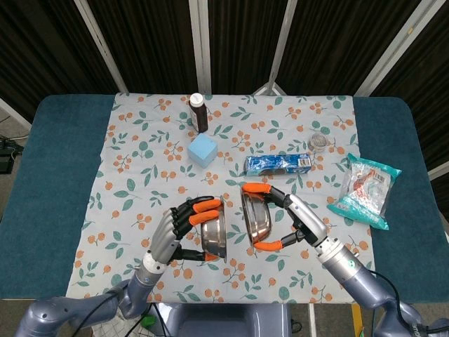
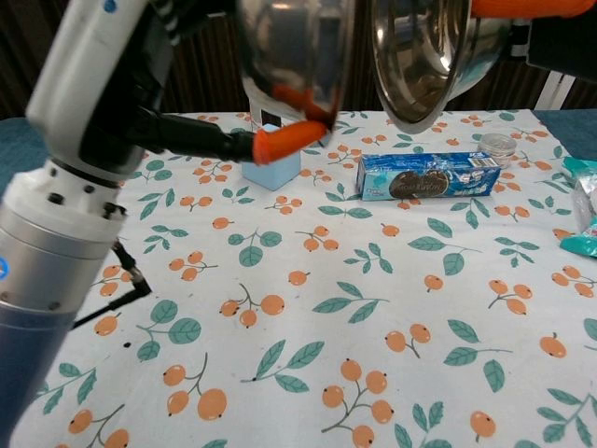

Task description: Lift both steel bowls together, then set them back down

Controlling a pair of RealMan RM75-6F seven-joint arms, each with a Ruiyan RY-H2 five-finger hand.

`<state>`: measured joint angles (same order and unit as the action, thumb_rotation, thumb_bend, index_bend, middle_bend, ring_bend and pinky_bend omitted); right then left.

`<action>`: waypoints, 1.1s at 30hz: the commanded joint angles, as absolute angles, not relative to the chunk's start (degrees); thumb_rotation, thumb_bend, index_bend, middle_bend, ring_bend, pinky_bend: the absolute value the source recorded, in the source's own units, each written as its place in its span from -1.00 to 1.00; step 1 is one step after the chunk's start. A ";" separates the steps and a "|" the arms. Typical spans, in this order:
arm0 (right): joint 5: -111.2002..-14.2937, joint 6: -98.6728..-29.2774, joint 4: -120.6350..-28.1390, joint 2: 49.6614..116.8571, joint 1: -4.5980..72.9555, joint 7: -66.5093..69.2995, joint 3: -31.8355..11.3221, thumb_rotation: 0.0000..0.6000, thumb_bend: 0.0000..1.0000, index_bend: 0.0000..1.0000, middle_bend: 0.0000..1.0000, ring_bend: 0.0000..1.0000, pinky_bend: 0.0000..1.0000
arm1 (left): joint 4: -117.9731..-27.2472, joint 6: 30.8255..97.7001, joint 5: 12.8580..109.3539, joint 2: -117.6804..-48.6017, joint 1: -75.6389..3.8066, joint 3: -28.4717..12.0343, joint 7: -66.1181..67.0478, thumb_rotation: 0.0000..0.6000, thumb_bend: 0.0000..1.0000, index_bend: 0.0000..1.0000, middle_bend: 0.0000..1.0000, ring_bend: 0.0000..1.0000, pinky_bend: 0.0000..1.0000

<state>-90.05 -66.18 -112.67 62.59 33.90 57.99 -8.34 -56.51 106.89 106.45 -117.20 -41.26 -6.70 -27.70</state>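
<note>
I am gripping one steel bowl [image 1: 212, 235] in my left hand [image 1: 184, 226] and the other bowl [image 1: 256, 222] in my right hand [image 1: 291, 219], fingers wrapped over each rim. Both bowls are hanging on edge in the air, side by side with a gap between, well above the flowered cloth [image 1: 126, 175] on the bench [image 1: 49, 196]. I judge the lift done; next I am needing to level them and lower both together onto bare cloth in front of the biscuit packet [image 1: 278, 164].

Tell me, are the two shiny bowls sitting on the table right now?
No, the left hand and right hand each hold a steel bowl up above the tablecloth.
</note>
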 commanded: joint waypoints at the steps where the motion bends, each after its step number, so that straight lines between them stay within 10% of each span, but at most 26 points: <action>1: -89.38 -66.65 -112.08 61.20 33.37 58.01 -8.68 1.00 -0.84 -0.04 -0.29 -0.13 -0.37 | -63.65 107.15 106.35 -109.47 -38.84 -5.95 -23.84 1.00 -1.00 -0.40 -0.57 -0.66 -0.30; 22: -84.55 -64.80 -104.05 54.57 29.92 18.54 -4.95 1.00 -0.82 0.02 -0.29 -0.13 -0.37 | -105.44 78.60 86.69 -71.56 -32.59 -0.07 14.64 1.00 -1.00 -0.40 -0.57 -0.66 -0.29; 33: -83.88 -56.65 -104.71 53.88 31.58 4.89 -1.90 1.00 -0.81 0.02 -0.29 -0.13 -0.37 | -109.22 68.03 73.10 -67.62 -32.68 -0.10 18.33 1.00 -1.00 -0.46 -0.56 -0.66 -0.28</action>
